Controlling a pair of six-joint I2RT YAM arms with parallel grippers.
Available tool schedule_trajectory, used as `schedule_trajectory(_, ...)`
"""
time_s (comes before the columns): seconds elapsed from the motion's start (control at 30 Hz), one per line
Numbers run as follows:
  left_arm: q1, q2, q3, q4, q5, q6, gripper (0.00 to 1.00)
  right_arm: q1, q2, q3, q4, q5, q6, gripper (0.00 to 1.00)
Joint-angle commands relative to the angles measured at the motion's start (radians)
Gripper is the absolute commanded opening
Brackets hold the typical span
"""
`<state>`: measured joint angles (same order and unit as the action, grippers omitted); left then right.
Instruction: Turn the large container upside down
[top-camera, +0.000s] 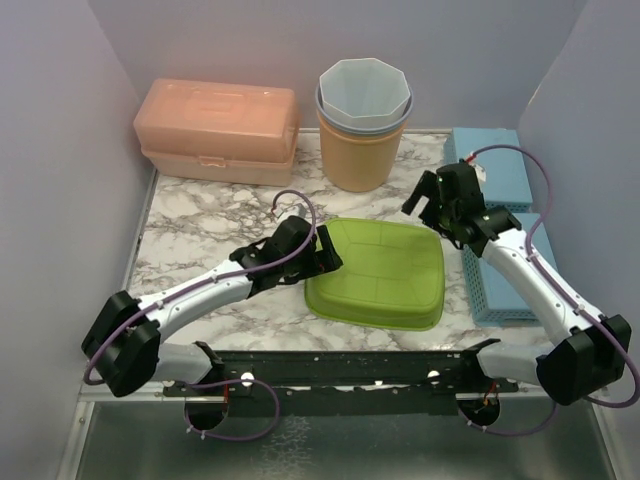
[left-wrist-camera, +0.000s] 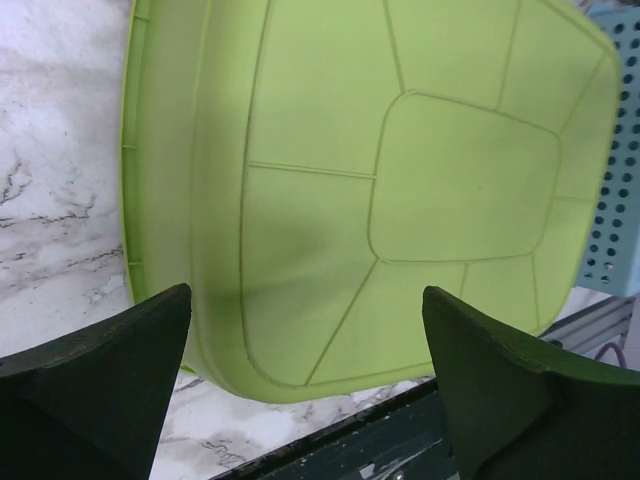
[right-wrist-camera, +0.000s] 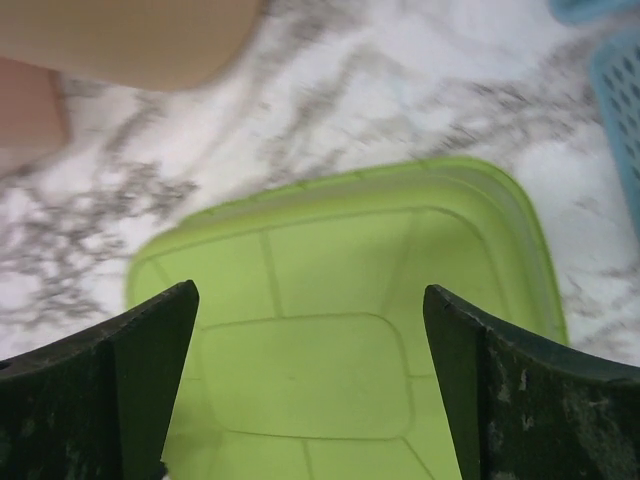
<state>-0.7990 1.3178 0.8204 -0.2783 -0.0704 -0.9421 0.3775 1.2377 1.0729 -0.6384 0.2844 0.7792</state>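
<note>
The large green container (top-camera: 378, 272) lay in the centre of the marble worktop (top-camera: 200, 230), just right of the left claw (top-camera: 328, 252) and below-left of the right claw (top-camera: 418, 200). Its ribbed, flat base faced up and its flanged rim sat down on the worktop, so its mouth pointed downward. That read as the flip already made, with the job at or close to its end.

Both claws stood wide open and held nothing. Each wrist view showed 2 dark fingers spread on either side of the green base, with no contact visible.

The container was nearly square with rounded corners. What little long axis it had ran left to right across the top view, with the near edge sitting slightly askew toward the lower right.

The next move probably called only for clearing both arms without nudging the rim, or for checking that it sat flat. A blue perforated basket (top-camera: 495, 260) stood just beside its right edge.
</note>
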Motion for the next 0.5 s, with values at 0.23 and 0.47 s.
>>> schedule_trajectory(0.23,0.056,-0.087,0.081,-0.181,-0.125,0.115,0.99,0.000,0.290,0.603,0.126,-0.481,-0.427,0.78)
schedule_trajectory(0.47,0.211,-0.087,0.084,-0.185,-0.029,0.188,0.99,0.073,0.599,1.009,-0.034,-0.438,-0.641,0.63)
